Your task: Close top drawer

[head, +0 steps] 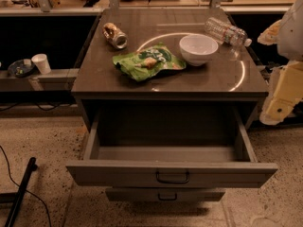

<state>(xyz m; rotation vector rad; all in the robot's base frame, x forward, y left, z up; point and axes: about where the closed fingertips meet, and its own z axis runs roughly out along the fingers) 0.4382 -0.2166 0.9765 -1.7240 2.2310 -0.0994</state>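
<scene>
The top drawer [171,173] is pulled far out of the grey cabinet [118,86] towards me. Its inside looks empty. Its wide grey front panel carries a small black loop handle [173,177] at the centre. A narrower drawer front [165,194] with its own handle sticks out a little below it. My gripper [279,105] and the cream and white arm are at the right edge of the view. They are beside the cabinet's right side, above and behind the drawer's right front corner, and touch nothing.
On the cabinet top lie a tipped can [115,35], a green snack bag [147,60], a white bowl [198,48] and a plastic bottle [227,31] on its side. A paper cup [41,63] stands on the left ledge. A black pole [20,193] and a cable lie on the floor, lower left.
</scene>
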